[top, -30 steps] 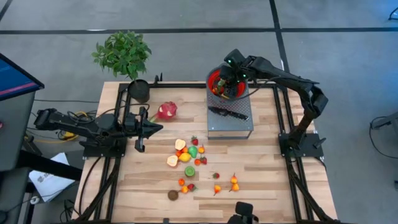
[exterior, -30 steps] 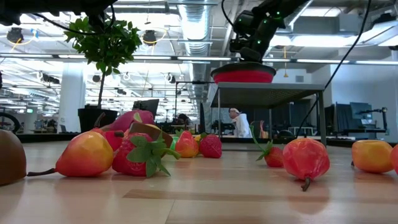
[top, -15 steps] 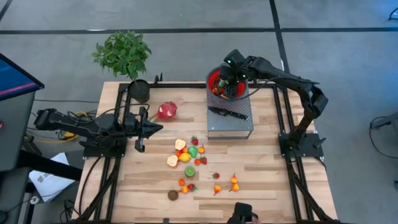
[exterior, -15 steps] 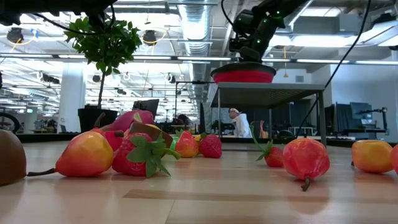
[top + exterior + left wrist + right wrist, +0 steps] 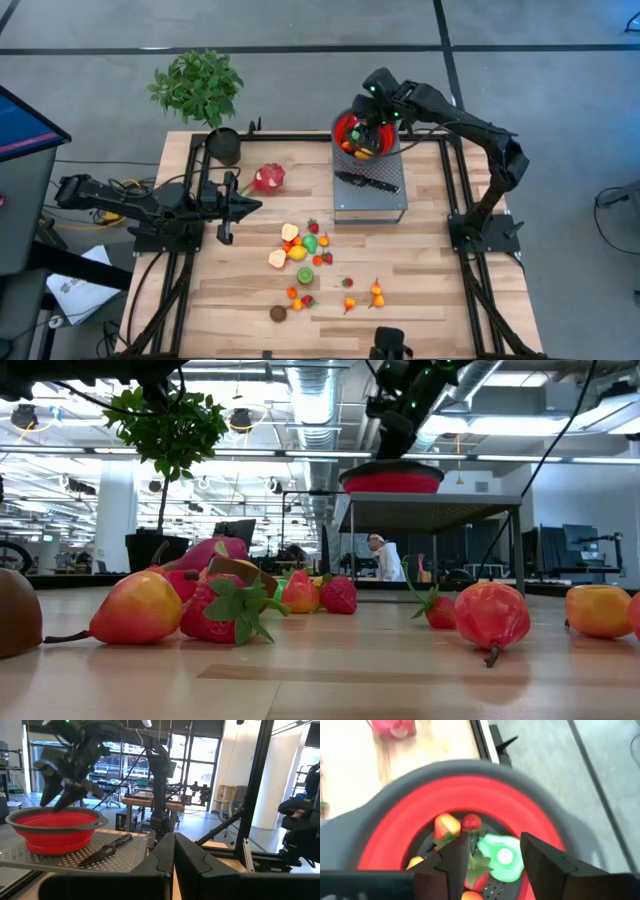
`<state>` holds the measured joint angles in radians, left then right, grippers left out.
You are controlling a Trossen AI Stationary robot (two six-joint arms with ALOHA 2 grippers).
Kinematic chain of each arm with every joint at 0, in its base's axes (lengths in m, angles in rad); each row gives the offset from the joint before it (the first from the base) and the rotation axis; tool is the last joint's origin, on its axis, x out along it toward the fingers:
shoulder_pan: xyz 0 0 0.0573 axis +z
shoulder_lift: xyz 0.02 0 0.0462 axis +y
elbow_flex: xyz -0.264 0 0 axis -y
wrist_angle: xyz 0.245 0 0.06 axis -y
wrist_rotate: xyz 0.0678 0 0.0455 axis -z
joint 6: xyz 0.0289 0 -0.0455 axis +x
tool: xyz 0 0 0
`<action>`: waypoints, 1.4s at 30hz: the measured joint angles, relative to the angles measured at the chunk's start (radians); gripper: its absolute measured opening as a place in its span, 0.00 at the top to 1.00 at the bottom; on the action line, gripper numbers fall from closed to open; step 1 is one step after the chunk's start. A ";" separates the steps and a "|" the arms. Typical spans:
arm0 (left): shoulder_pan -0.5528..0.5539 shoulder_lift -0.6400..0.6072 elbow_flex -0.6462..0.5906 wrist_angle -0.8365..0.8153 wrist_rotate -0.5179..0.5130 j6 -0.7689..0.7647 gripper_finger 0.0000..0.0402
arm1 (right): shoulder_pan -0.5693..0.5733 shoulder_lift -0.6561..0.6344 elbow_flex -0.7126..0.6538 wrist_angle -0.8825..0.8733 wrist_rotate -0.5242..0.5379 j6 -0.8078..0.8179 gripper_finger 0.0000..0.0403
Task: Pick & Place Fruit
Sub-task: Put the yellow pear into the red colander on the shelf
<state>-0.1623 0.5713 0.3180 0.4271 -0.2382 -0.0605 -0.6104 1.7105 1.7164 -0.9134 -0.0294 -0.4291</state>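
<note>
The red bowl [image 5: 345, 128] with a grey rim stands on a raised grey perforated platform [image 5: 372, 200] at the table's far right. It holds several small fruits, among them a green one [image 5: 500, 854], a yellow-red one [image 5: 446, 825] and a strawberry [image 5: 471, 822]. My right gripper [image 5: 495, 857] hangs open just above the bowl and points down into it, with nothing between its fingers. More small fruits [image 5: 302, 246] lie loose mid-table, and the pink dragon fruit [image 5: 268, 178] lies farther back. My left gripper [image 5: 223, 234] waits shut at the table's left side.
A black-handled knife [image 5: 368, 182] lies on the platform, in front of the bowl. A potted plant [image 5: 205, 95] stands at the far left corner. Black frame rails [image 5: 455, 190] run along the table's sides. A person [image 5: 381, 557] sits in the room beyond the table.
My right gripper has risen from inside the bowl to just above its rim, still pointing down into it. The bowl and the fruits on the table have stayed where they were.
</note>
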 joint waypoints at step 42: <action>0.000 0.000 0.000 0.000 0.000 0.003 0.99 | 0.249 -0.439 -0.330 0.002 -0.390 -0.125 1.00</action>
<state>-0.1621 0.5713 0.3180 0.4274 -0.2382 -0.0570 -0.3614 1.2715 1.3869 -0.9113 -0.4191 -0.5545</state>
